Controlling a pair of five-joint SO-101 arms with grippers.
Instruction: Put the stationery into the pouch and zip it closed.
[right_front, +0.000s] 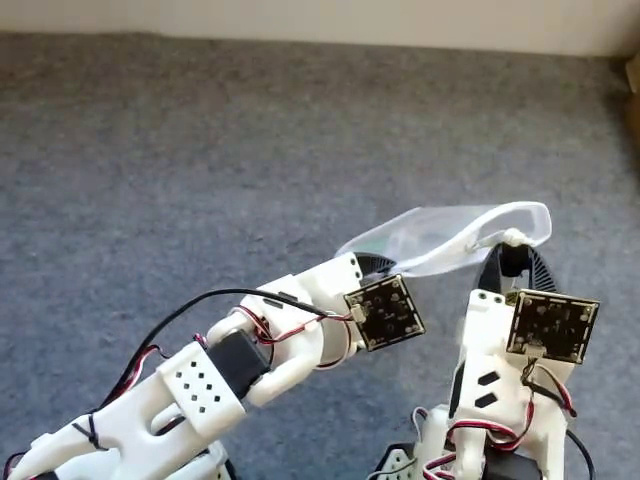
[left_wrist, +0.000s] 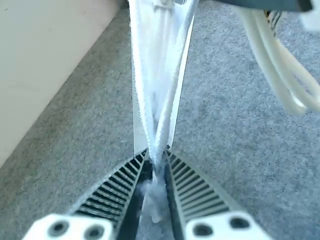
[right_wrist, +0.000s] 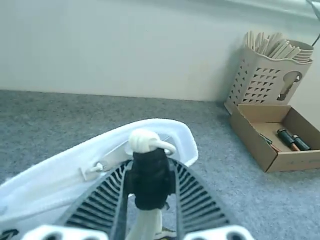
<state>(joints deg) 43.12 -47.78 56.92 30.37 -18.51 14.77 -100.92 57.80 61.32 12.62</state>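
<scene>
The clear plastic pouch hangs in the air between both arms, above the grey carpet. My left gripper is shut on one end of the pouch; in the left wrist view its ribbed fingers pinch the pouch's zip edge. My right gripper is at the other end. It is shut on a bundled white cable with a black band around it. The pouch curves away from it. What lies inside the pouch I cannot make out.
Grey carpet covers the table up to a pale wall. In the right wrist view, a perforated beige holder with wooden sticks stands by the wall. Beside it lies an open cardboard box with small dark items.
</scene>
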